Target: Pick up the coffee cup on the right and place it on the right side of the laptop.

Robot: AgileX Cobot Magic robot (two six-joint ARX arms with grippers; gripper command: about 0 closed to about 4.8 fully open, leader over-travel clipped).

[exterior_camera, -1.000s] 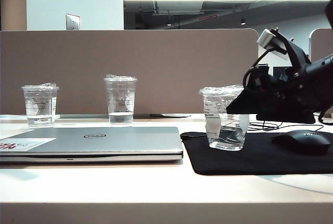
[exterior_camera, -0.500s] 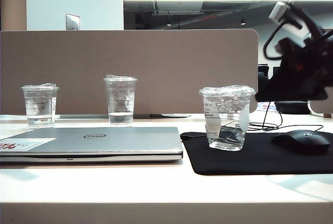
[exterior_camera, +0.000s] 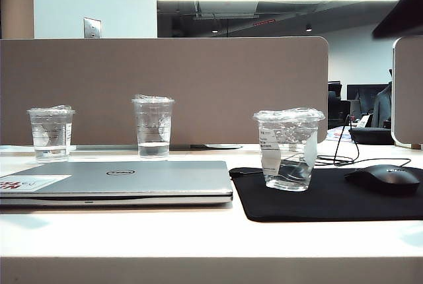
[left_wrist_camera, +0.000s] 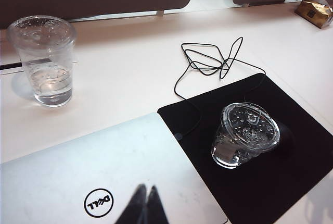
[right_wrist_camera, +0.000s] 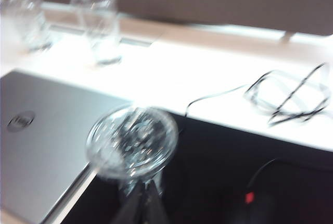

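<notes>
The coffee cup [exterior_camera: 288, 148], short, wide and clear with a crinkled film top and a white label, stands upright on the black mouse mat [exterior_camera: 330, 201], just right of the closed silver laptop [exterior_camera: 119, 181]. Nothing touches it. My left gripper [left_wrist_camera: 146, 190] hovers shut and empty over the laptop [left_wrist_camera: 62, 177] lid near its logo, with the coffee cup [left_wrist_camera: 244, 135] off to one side. My right gripper [right_wrist_camera: 146, 188] is shut and empty, raised above and to the right of the blurred coffee cup [right_wrist_camera: 132, 140]. In the exterior view only a dark piece of the right arm [exterior_camera: 402, 21] shows at the top right.
Two more clear cups [exterior_camera: 51, 132] [exterior_camera: 153, 125] stand behind the laptop before a brown divider panel [exterior_camera: 165, 86]. A black mouse [exterior_camera: 383, 178] lies on the mat's right part, and a looped black cable [exterior_camera: 337, 157] trails behind it.
The right gripper was at the coffee cup; it has drawn away up and to the right, almost out of the exterior view. The cup stays on the mat.
</notes>
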